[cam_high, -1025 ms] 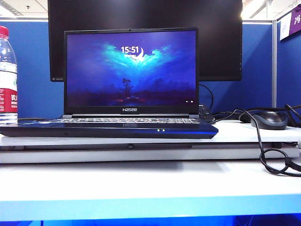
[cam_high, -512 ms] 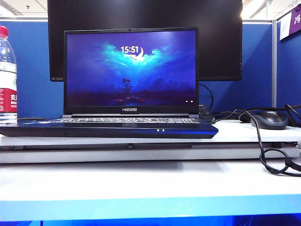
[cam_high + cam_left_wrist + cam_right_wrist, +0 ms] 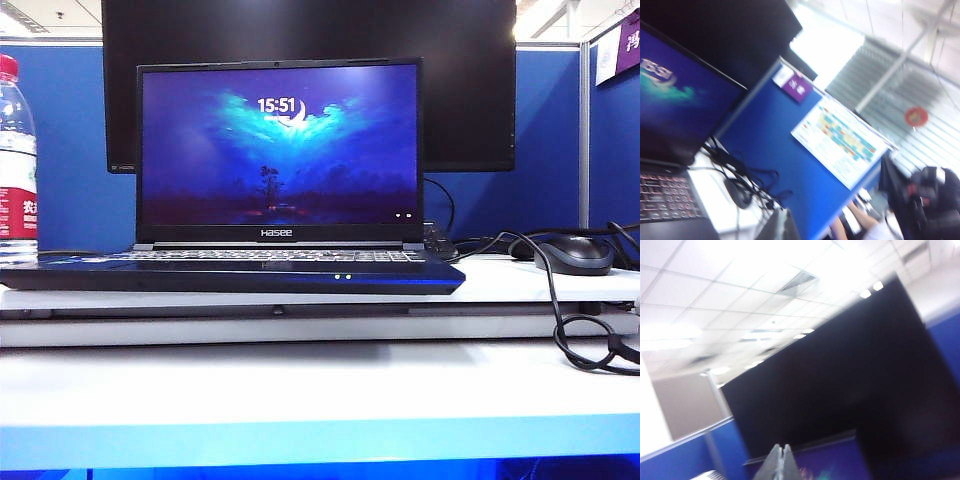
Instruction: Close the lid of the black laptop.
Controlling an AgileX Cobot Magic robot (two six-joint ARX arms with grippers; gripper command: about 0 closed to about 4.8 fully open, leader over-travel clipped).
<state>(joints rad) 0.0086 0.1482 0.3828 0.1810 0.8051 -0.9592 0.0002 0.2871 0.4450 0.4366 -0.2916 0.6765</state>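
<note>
Your black laptop [image 3: 230,270] is sitting open on the white desk [image 3: 300,390], base flat and facing the exterior camera, two little green lights glowing on the front edge. The lid [image 3: 278,150] stands pretty much upright, screen lit with a blue wallpaper and a 15:51 clock, "Hasee" on the bottom bezel. Right behind it there's a bigger black monitor [image 3: 470,90], dark, sticking out above and to both sides of the lid.

Off to the left edge of that view you've got a water bottle [image 3: 15,160] with a red label, standing just beside the laptop's corner. On the right a dark mouse [image 3: 572,254] rests on the desk, with black cables [image 3: 570,330] looping down near it.

Neither arm shows up in the exterior view at all. The left gripper [image 3: 780,226] only peeks into its wrist view as a blurry grey tip near the frame edge, with the lit screen, some keyboard rows and the mouse further off, so you can't tell how far its fingers are spread. The right gripper [image 3: 781,462] shows two fingertips pressed together with nothing between them, up in the air in front of the monitor and away from the lid.
</note>
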